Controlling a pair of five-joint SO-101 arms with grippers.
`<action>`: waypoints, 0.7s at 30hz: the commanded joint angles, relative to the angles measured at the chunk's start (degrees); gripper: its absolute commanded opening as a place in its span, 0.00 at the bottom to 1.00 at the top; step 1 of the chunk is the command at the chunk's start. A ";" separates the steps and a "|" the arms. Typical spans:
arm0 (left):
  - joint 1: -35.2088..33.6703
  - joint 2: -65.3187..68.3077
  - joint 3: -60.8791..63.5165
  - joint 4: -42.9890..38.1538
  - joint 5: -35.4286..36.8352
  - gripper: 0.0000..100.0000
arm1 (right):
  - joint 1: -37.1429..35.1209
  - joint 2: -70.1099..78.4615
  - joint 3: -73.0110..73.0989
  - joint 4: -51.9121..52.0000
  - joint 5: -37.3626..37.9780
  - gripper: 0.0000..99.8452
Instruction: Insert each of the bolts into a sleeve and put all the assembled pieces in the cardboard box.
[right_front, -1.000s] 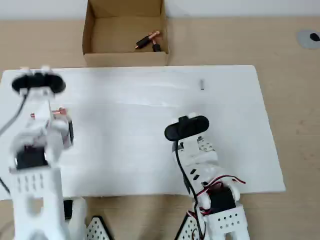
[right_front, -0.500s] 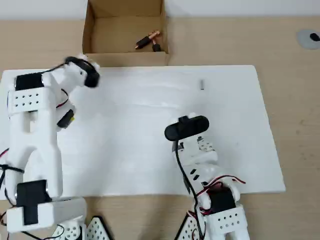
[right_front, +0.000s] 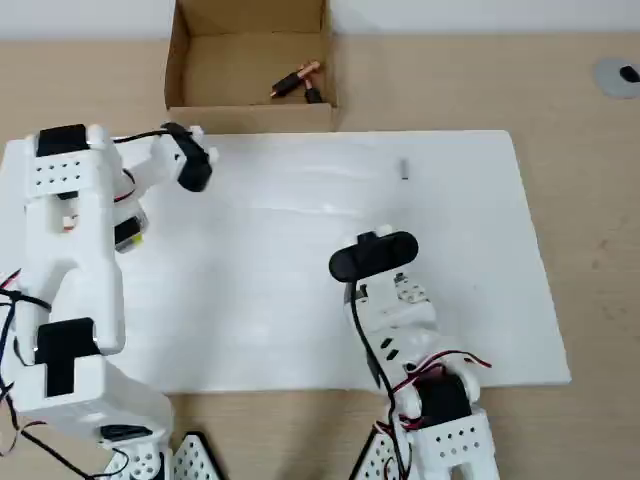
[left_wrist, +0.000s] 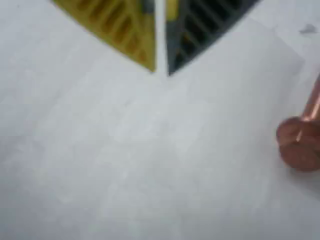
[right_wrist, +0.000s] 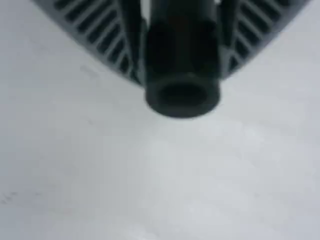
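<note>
My left gripper (left_wrist: 160, 70) hangs low over the white mat (right_front: 300, 250), its yellow and black fingers shut together with nothing between them. A copper bolt (left_wrist: 300, 145) lies on the mat just beside it, head toward the camera. In the high view the left arm is bent over the mat's left end, with its gripper (right_front: 130, 235) pointing down. My right gripper (right_wrist: 182, 75) is shut on a black sleeve (right_wrist: 182, 97), whose open end hovers just above the mat. The cardboard box (right_front: 180, 80) stands behind the mat with assembled pieces (right_front: 297, 80) inside.
A small dark object (right_front: 404, 170) lies on the mat's far right part. A grey disc (right_front: 618, 76) sits on the wooden table at the far right. The right arm's black wrist housing (right_front: 372, 255) stands over the mat's middle.
The left arm has swung up and turned, its wrist moving from the mat's left edge toward the box side. The right arm has stayed still.
</note>
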 joint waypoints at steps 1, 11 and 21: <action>-1.49 0.13 -2.55 0.62 -0.79 0.02 | 0.04 -6.37 -0.04 -0.97 -0.26 0.01; -1.41 0.40 -2.73 2.37 -5.45 0.02 | -0.13 -6.37 -0.04 -0.97 -0.26 0.01; -1.49 2.51 -2.29 -1.76 -9.05 0.02 | -0.13 -6.37 -0.04 -0.97 -0.35 0.01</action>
